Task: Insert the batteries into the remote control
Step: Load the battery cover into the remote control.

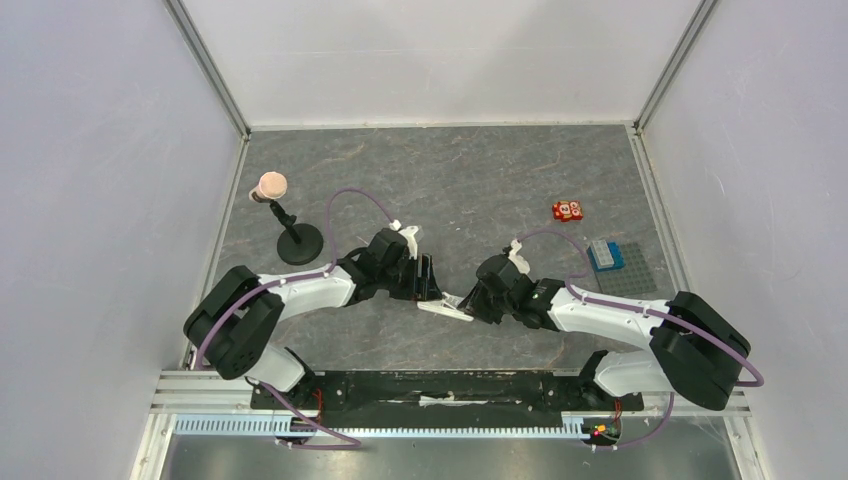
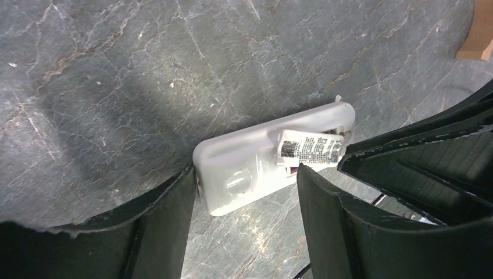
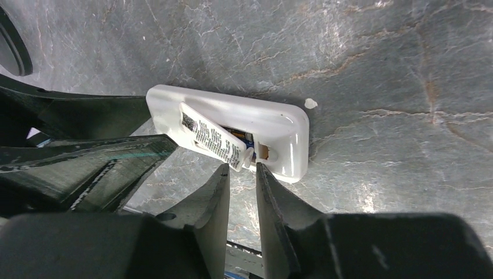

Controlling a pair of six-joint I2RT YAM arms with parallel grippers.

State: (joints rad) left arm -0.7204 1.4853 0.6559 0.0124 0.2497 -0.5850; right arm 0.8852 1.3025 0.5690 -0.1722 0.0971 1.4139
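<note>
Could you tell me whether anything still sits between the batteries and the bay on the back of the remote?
Yes. The battery cover, with its printed label, lies skewed and half lifted over the bay of the remote control. The right pincer is part open at the cover's end. A bit of blue shows beneath; whether it is a battery is unclear.

Grey table [image 1: 450, 170] (marbled): remote control [image 1: 445, 307], red block [image 1: 568, 211], blue box [image 1: 605, 256].

Overhead view from behind; two close wrist views (facing down) sharing the remote control [image 2: 273, 157].

Remote control [image 2: 256, 168]: smooth white plastic, slight sheen, printed paper label. Table [image 2: 145, 70]: matt grey, stone-veined.
</note>
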